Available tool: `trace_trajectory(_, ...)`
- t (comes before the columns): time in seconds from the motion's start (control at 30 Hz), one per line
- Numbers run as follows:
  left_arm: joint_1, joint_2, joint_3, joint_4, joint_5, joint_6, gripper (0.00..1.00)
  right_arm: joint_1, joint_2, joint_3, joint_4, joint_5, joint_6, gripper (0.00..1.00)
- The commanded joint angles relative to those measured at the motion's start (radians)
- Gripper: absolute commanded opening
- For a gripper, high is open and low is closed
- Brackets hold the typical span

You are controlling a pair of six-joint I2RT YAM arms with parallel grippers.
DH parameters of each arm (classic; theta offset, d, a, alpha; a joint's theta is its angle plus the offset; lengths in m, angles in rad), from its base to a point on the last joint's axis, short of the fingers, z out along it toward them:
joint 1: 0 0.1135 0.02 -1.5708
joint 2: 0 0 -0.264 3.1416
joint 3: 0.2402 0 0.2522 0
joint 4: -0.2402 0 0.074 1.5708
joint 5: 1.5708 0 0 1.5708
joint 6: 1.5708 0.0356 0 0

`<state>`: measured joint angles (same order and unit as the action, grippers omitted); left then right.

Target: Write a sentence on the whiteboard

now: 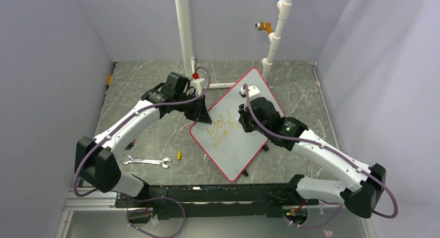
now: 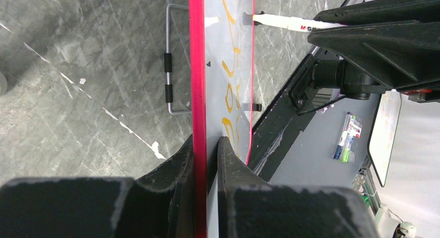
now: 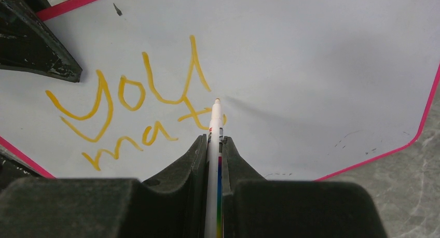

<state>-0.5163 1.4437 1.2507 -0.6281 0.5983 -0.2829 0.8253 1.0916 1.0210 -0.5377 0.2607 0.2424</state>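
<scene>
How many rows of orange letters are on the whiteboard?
2 on the whiteboard. The upper row reads "You"; the lower row reads "mat", ending by the marker tip. None seems hidden.

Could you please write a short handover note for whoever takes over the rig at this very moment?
Left gripper: shut on the red rim of the whiteboard, holding it steady.
Right gripper: shut on the marker, whose tip is at the board just right of the last letter.
The board sits mid-table, between the two arms.
Done: the orange-yellow lettering reads "You" on the upper line and "mat" on the lower.
Left: the lower word looks unfinished, probably "matter". Write the remaining letters to the right, where the board is blank, then lift the marker and release the board.
</scene>
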Motion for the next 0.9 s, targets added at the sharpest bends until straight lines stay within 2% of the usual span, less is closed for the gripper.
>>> trace_trajectory(0.0, 0.016, -0.048, 0.028, 0.038, -0.156, 0.102, 0.0, -0.007, 0.015, 0.017, 0.02, 0.0, -0.002, 0.0)
trace_trajectory(0.47, 0.017, -0.053, 0.026, 0.038, -0.16, 0.105, 0.0, -0.041, 0.063, -0.01, 0.048, -0.039, -0.011, 0.0)
trace_trajectory(0.87, 0.017, -0.055, 0.026, 0.037, -0.158, 0.104, 0.0, -0.083, 0.088, 0.015, 0.029, -0.012, -0.027, 0.0)
